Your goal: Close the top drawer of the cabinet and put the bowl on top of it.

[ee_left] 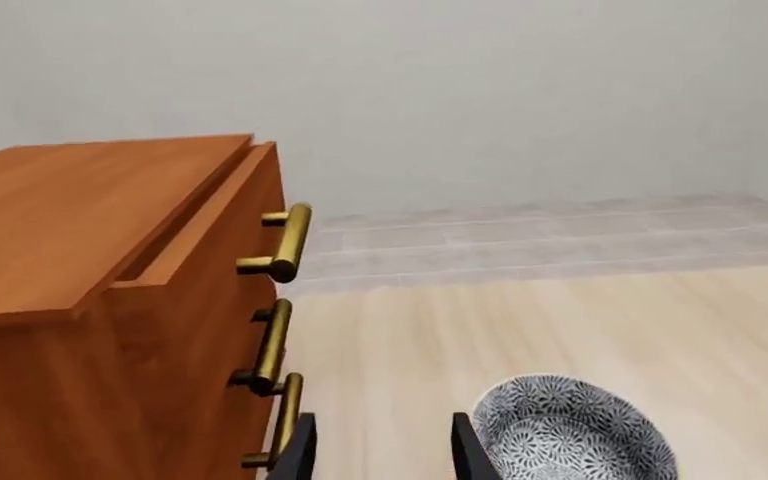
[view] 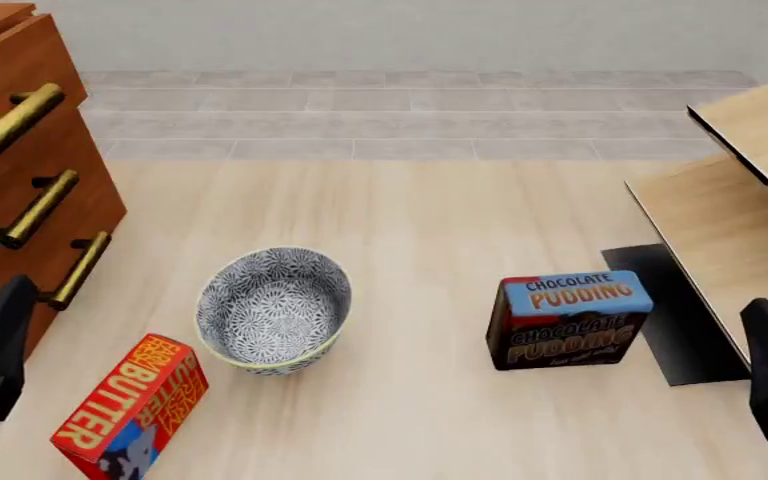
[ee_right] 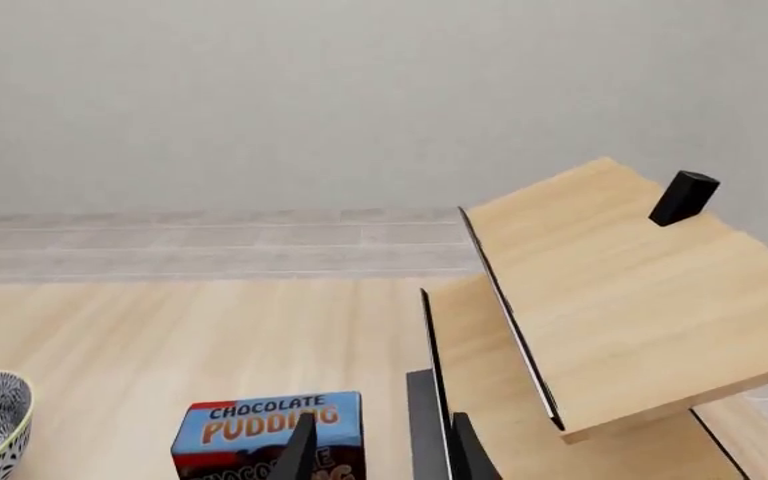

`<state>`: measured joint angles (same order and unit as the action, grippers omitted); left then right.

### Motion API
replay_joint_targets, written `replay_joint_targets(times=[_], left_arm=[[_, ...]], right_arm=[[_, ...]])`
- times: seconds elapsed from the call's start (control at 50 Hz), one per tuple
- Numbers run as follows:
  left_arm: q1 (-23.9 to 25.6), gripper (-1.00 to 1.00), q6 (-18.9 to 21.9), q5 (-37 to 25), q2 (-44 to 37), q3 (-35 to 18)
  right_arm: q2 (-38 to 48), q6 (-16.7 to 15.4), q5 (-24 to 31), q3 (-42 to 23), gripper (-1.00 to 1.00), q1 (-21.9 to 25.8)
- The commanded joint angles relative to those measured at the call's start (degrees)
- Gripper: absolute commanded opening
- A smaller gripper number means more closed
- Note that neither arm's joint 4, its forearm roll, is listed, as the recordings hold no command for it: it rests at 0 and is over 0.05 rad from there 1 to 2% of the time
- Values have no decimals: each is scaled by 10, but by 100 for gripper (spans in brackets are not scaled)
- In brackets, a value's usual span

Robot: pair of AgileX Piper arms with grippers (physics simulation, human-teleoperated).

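Left gripper (ee_left: 381,455) open and cropped, right gripper (ee_right: 381,450) open, cabinet (view: 11,170) cut off, top drawer (ee_left: 204,225) ajar

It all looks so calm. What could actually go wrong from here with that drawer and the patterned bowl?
The top drawer stands slightly open; a push off centre, say on its handle, might slip off.

The bowl is round and deep, so the open left gripper may pinch its rim badly and let it tip.

The butter box lies close beside the bowl and could get knocked as the arm reaches in.
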<state>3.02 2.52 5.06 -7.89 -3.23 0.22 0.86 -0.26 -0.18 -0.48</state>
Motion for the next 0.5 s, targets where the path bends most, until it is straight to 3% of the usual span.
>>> replay_joint_targets(times=[0.02, 0.24, 0.5], left_arm=[[20, 100, 7, 62, -83, -15], [25, 100, 7, 132, -182, -35], [32, 100, -3, 204, -315, -99]], right_arm=[[-1, 3, -2, 1, 100, -1], [-1, 3, -2, 0, 100, -2], [-1, 3, -2, 0, 100, -5]])
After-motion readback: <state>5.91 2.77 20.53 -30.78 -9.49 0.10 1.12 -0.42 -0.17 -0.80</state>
